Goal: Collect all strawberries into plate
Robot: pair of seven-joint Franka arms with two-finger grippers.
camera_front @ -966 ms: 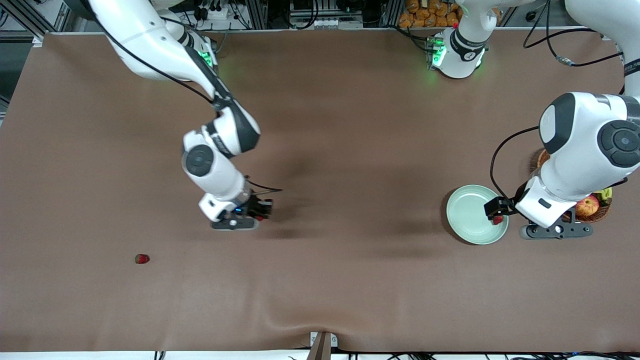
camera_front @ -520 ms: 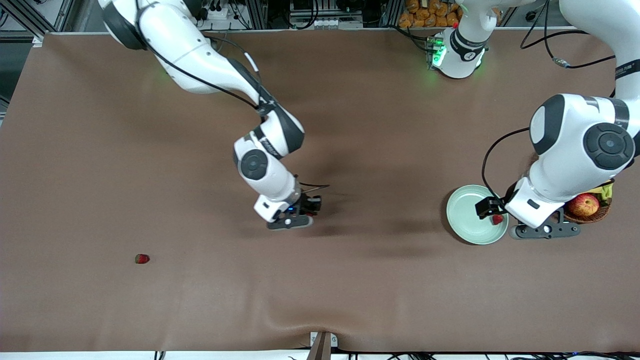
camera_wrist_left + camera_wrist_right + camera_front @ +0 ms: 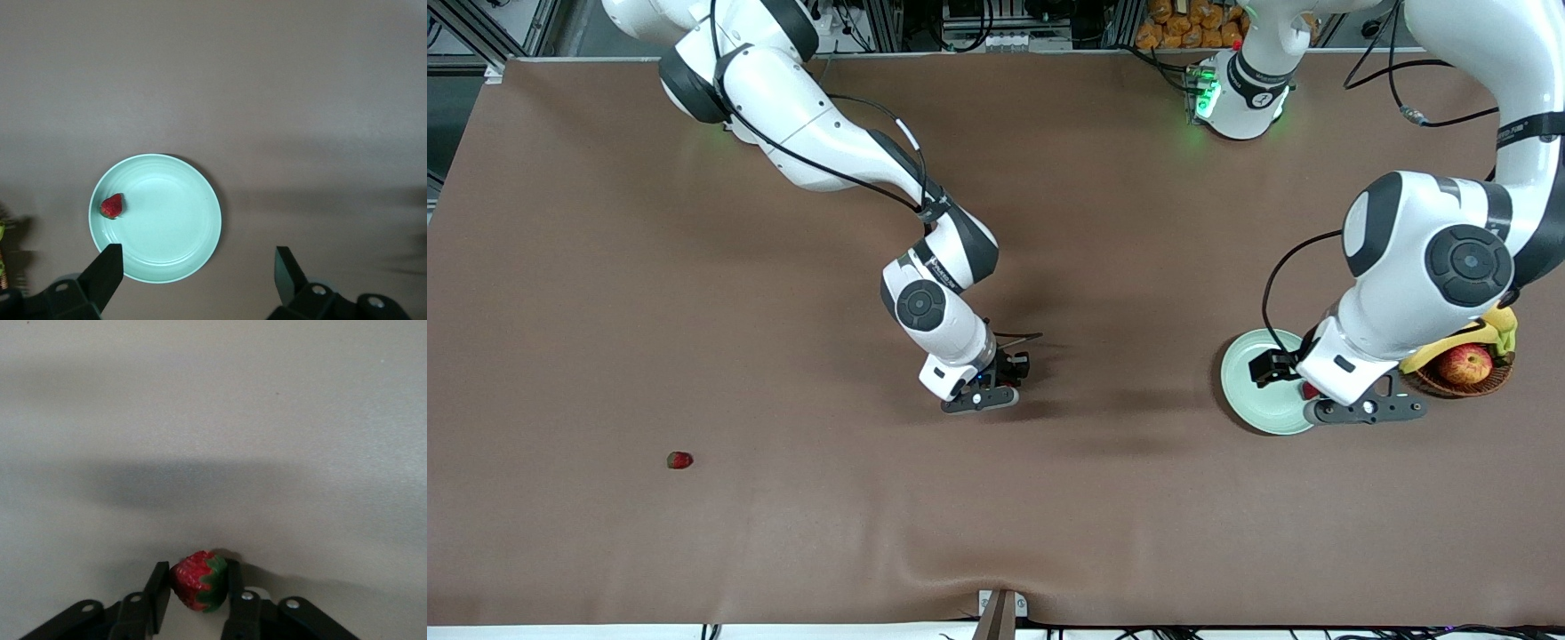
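**Strawberries: one on the plate, one in a gripper, one loose on the table**

Table (image 3: 605,267) covered in brown cloth spans the whole front view, and the plate serves here as the landmark for everything else. The plate (image 3: 1249,391) is pale mint green, round and shallow, and lies flat toward the left arm's end of the table. Just beside it, toward that same end, stands a brown wicker basket (image 3: 1485,384) holding an apple (image 3: 1465,364) and a banana (image 3: 1449,347).

The left gripper (image 3: 193,273) hangs over the plate with its jaws spread wide and nothing between them; in the left wrist view the two dark fingers (image 3: 103,270) frame the plate (image 3: 180,253) from above. A strawberry (image 3: 112,206) lies on the plate close to its rim, on the basket's side; in the front view only a sliver of red (image 3: 1307,390) shows under the left arm's hand.

The right gripper (image 3: 1009,369) is over bare cloth, well apart from the plate toward the right arm's end, about midway along the table. Its fingers are clamped on a second strawberry (image 3: 199,580), red flesh and green cap showing between the two pads in the right wrist view.

The third strawberry (image 3: 680,460) lies alone on the cloth, much farther from the plate toward the right arm's end and nearer to the front camera than the plate.
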